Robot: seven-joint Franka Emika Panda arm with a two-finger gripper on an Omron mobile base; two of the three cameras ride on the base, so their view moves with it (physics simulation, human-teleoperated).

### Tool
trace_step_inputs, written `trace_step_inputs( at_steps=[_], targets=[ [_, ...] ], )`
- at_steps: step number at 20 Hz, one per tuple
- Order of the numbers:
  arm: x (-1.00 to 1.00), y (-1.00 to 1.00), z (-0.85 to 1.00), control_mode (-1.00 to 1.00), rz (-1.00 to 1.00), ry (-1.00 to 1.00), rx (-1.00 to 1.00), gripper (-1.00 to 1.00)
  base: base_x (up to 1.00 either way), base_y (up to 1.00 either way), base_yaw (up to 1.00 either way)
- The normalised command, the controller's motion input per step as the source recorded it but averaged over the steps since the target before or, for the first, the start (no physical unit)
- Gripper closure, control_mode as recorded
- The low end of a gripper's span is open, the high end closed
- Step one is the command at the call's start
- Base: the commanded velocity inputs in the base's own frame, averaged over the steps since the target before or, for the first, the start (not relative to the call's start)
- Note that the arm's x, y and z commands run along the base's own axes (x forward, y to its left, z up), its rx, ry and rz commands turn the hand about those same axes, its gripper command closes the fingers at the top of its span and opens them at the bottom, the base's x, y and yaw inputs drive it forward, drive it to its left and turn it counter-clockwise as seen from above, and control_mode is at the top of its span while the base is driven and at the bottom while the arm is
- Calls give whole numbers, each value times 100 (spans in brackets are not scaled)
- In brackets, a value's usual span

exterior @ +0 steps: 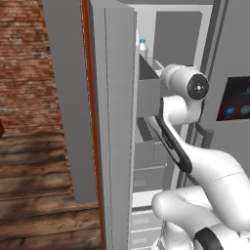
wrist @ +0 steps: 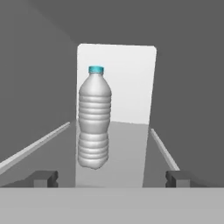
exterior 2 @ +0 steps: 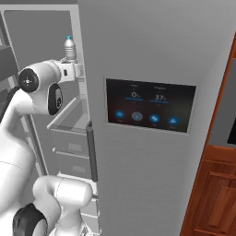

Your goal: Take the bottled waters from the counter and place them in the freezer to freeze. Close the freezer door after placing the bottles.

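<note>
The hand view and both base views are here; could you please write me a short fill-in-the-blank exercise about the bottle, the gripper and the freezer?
1. The bottled water stands upright and has a cap coloured ____.
2. The gripper has its jaws ____, with its fingertips on either side of the bottle and apart from it.
3. The freezer door stands ____.
4. The dark display panel sits on the fridge's ____ door.

Missing words: blue; open; open; right
</note>
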Motion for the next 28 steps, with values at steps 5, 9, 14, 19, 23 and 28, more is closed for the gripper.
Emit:
trace_step_inputs(
  at_steps=[5, 9, 14, 19, 23, 28],
  targets=[
    [-100, 0, 13, -100, -21, 33, 30, -100, 0, 0, 0],
    [-100, -1, -5, -100, -13, 48, 28, -100, 0, 0, 0],
    [-100, -25, -74, -100, -2, 34, 20, -100, 0, 0, 0],
    [-26, -65, -38, -100, 2, 2, 4, -100, 0, 0, 0],
    [-18, -50, -22, -100, 15, -10, 0, -100, 0, 0, 0],
    [-12, -4, -8, 100, 5, 0, 0, -100, -79, -8, 29]
  ],
)
